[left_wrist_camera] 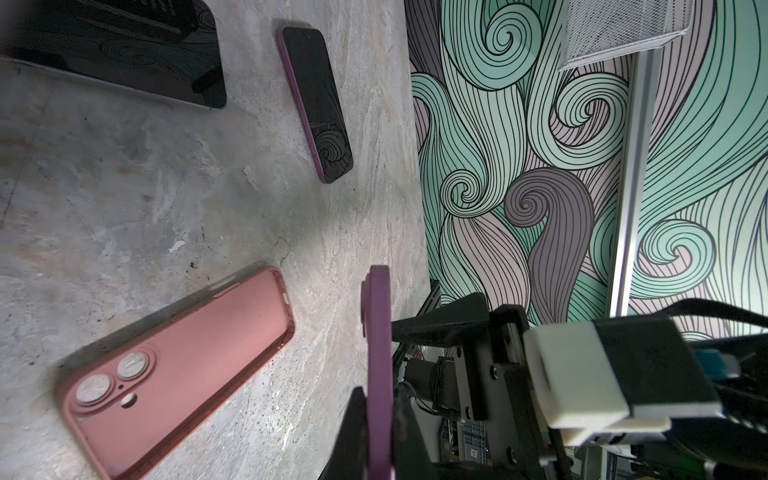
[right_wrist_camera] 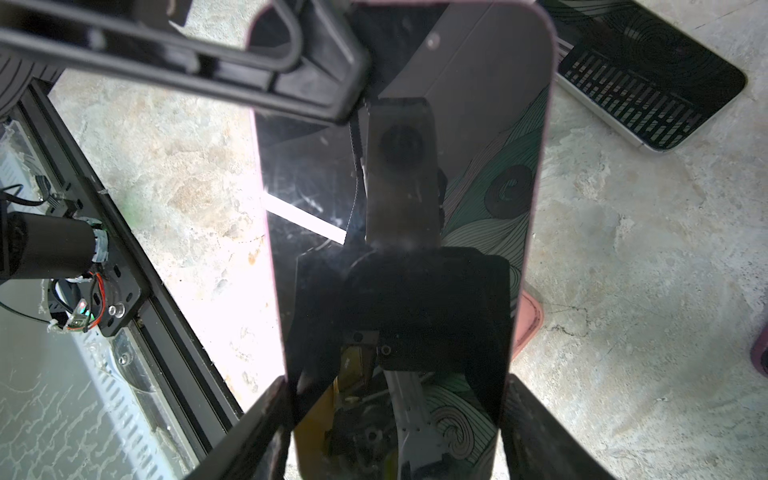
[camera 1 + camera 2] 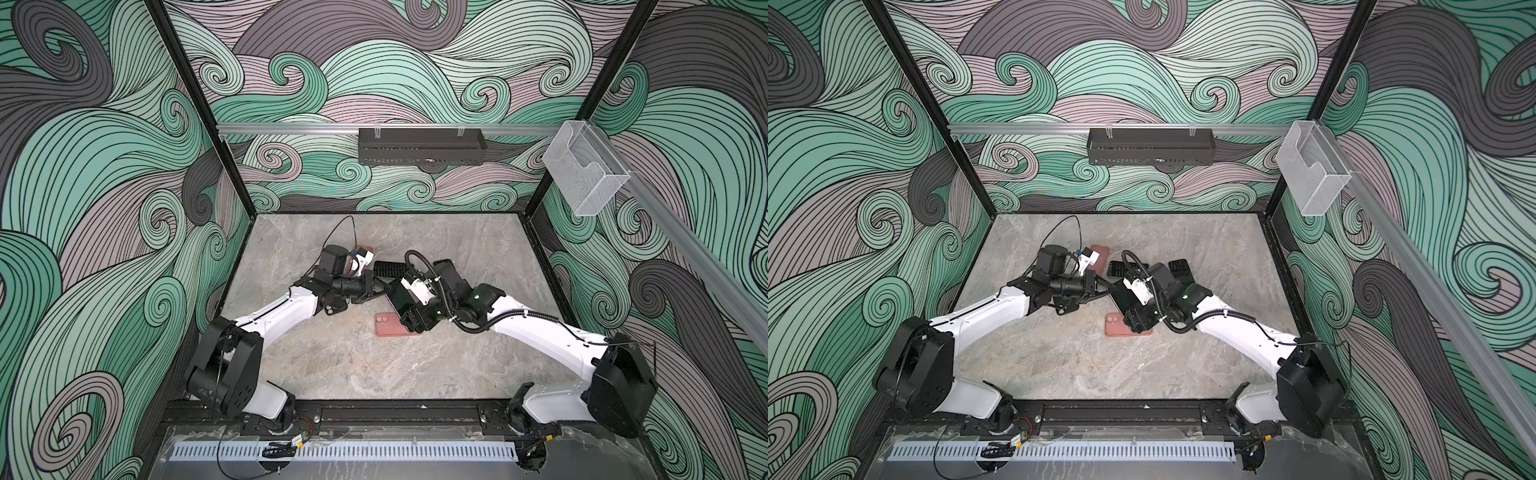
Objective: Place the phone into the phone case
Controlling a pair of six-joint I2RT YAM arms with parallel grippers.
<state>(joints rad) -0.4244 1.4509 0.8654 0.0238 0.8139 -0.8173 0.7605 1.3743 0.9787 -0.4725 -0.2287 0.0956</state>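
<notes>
Left hand [image 1: 378,407] clamps and right hand [image 2: 395,415] is letting go of the stiff, slick, fragile-looking phone [image 2: 395,187]; its long edges seem safest to grip.

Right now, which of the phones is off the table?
The purple-edged phone clamped in the left gripper, up in the air; the other phones lie flat on the table.

Both top views are lit evenly from above, and only faint, soft shadows are thrown onto the counter [image 3: 374,365]. Wide-angle stretching is seen toward the edges. In the right wrist view a blown-out white glare is spread over the counter beside the phone [image 2: 478,166], whose glossy screen mirrors its surroundings. In the left wrist view one corner is blurred, and a soft shadow is cast beside the pink case [image 1: 187,353].
</notes>
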